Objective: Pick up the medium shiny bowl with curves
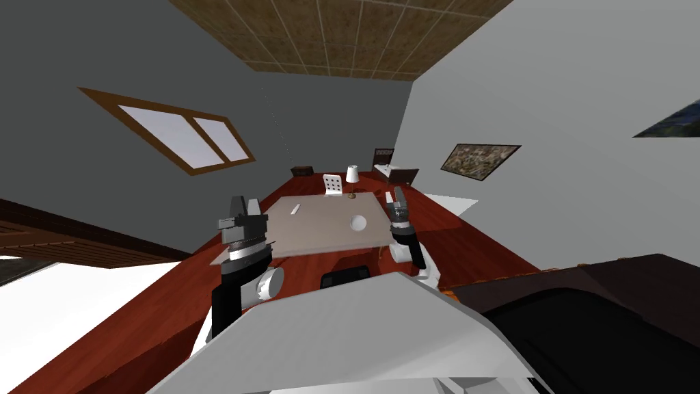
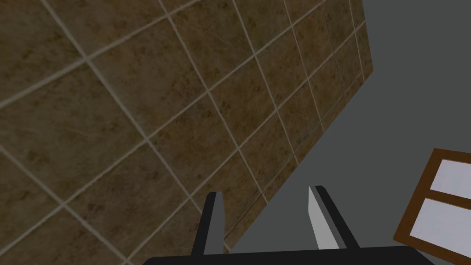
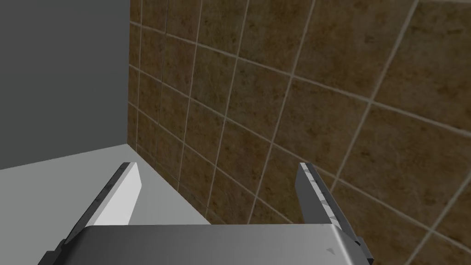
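A small, round, white bowl (image 1: 358, 221) sits on the tan table (image 1: 314, 232), toward the table's right side. Both arms are raised in front of me, short of the table's near edge. My left gripper (image 1: 245, 205) hangs over the table's left near corner, well left of the bowl. In the left wrist view the gripper (image 2: 266, 216) is open, with nothing between its fingers. My right gripper (image 1: 397, 200) stands just right of the table's right edge, close beside the bowl. In the right wrist view the gripper (image 3: 221, 193) is open wide and empty.
A flat white item (image 1: 296, 208) lies on the table's left part. A white chair (image 1: 333, 184) and a white lamp (image 1: 353, 174) stand at the table's far end. A dark sofa (image 1: 601, 308) is at my right.
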You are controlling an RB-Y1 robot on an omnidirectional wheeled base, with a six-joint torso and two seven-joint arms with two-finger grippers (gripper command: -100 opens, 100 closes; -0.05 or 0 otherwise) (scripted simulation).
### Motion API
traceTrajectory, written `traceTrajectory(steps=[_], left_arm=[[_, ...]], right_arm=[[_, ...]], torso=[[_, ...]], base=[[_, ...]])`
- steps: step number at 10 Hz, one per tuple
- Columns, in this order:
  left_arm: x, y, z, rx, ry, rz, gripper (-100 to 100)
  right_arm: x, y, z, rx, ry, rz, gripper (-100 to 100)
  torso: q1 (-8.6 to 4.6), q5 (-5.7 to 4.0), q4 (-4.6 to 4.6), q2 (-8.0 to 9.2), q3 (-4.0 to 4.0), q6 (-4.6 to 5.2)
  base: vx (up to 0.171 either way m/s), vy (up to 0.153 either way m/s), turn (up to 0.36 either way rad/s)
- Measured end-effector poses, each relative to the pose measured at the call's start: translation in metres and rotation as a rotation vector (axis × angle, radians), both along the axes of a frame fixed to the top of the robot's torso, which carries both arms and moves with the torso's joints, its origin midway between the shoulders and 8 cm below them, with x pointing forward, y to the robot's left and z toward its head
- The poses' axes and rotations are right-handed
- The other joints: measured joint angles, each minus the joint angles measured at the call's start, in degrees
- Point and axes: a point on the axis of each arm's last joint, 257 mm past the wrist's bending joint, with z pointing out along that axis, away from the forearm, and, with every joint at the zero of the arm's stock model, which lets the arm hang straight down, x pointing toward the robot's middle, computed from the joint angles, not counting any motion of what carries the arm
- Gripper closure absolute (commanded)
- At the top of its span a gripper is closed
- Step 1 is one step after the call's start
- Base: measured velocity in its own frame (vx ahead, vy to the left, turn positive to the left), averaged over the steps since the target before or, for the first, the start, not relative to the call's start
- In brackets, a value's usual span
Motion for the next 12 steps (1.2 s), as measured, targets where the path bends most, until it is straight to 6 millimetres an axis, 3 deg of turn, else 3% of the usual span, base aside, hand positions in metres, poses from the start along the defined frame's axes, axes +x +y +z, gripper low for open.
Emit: traceTrajectory(steps=[5, 9, 12], left_arm=[[0.0, 0.0, 0.0, 0.0, 0.0, 0.0, 0], [0.0, 0.0, 0.0, 0.0, 0.0, 0.0, 0], [0.0, 0.0, 0.0, 0.0, 0.0, 0.0, 0]], right_arm=[[0.041, 0.019, -0.053, -0.13, 0.135, 0.047, -100], [0.062, 0.026, -0.085, -0.208, 0.214, 0.063, -100], [0.072, 0.032, -0.123, -0.281, 0.286, 0.077, -100]], torso=[[-0.01, 0.01, -0.02, -0.08, -0.04, 0.04], [-0.18, -0.03, -0.02, -0.13, -0.07, 0.05], [-0.13, -0.02, -0.03, -0.13, -0.07, 0.02]], base=[[-0.048, 0.084, 0.171], [-0.025, 0.04, 0.138], [-0.018, 0.044, 0.118]])
